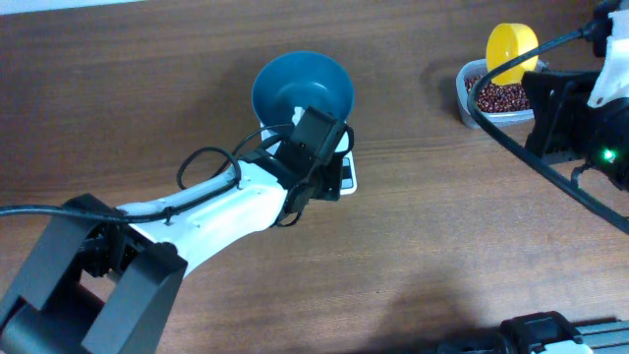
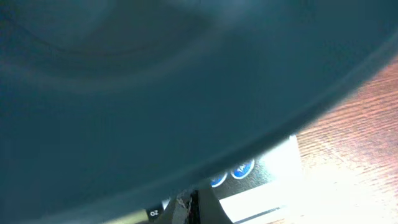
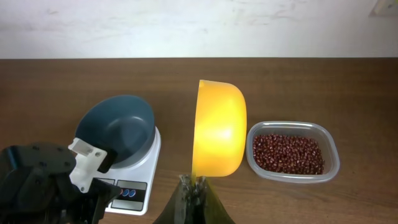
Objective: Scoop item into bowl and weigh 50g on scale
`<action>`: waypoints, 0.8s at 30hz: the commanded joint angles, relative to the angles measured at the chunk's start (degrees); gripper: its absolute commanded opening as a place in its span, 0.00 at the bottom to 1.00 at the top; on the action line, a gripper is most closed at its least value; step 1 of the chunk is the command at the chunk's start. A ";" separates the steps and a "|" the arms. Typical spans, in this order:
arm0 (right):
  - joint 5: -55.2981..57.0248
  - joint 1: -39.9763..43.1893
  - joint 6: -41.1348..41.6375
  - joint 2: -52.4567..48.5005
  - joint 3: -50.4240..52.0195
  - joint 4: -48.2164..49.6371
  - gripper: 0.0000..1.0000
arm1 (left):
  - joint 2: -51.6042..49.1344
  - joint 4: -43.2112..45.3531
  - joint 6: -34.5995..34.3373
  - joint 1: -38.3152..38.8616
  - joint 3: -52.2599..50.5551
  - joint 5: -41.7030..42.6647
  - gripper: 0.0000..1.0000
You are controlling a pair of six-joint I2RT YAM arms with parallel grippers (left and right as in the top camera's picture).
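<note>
Scooping: your right jaws pinch the scoop by the beans, left jaws pressed together at the bowl; dip next.

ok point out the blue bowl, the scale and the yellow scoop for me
blue bowl point(image 1: 285, 93): overhead view, on its inner wall
scale point(image 3: 151, 163): right wrist view, on its white top corner
yellow scoop point(image 3: 219, 127): right wrist view, on its rounded outer side

White left arm, looped black cable, black left claw
</note>
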State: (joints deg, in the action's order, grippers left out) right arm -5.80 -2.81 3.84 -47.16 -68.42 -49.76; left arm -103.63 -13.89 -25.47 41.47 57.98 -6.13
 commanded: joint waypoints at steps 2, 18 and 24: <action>0.48 0.26 -0.44 0.11 -0.59 0.35 0.04 | -0.50 0.17 0.90 0.11 0.50 -2.73 0.00; 0.50 0.26 -0.44 0.02 -0.59 2.05 0.04 | -1.68 -0.24 0.72 0.17 0.46 0.96 0.00; 0.48 0.26 -0.44 -1.07 -0.59 2.08 0.04 | -1.79 -0.22 0.72 0.17 0.35 0.70 0.00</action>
State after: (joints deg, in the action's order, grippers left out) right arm -5.80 -2.81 3.81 -48.21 -68.42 -47.94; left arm -104.42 -13.85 -25.47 41.47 57.98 -6.17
